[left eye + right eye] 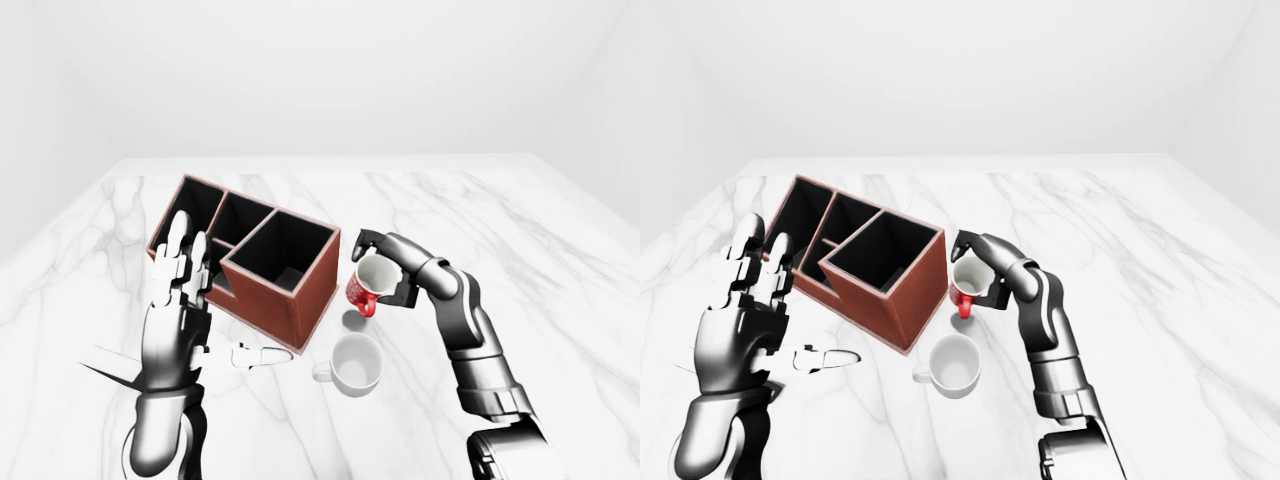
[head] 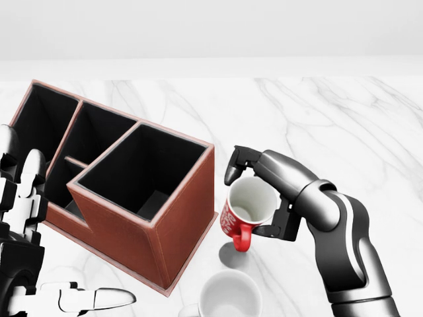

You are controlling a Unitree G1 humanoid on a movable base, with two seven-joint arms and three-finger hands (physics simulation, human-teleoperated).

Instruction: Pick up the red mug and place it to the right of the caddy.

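The red mug [image 2: 244, 214] with a white inside hangs tilted just above the marble, close to the right wall of the brown caddy [image 2: 182, 221]. My right hand [image 2: 258, 198] is shut on the red mug, fingers over its rim and thumb under its side, the handle pointing down. A shadow lies on the marble beneath the mug. My left hand [image 1: 185, 300] stands open with fingers spread at the caddy's left side, holding nothing.
A white mug [image 2: 228, 296] stands on the marble table [image 2: 344, 119] just below the red mug and the caddy's right corner. The caddy has several black compartments. A pale wall rises behind the table's far edge.
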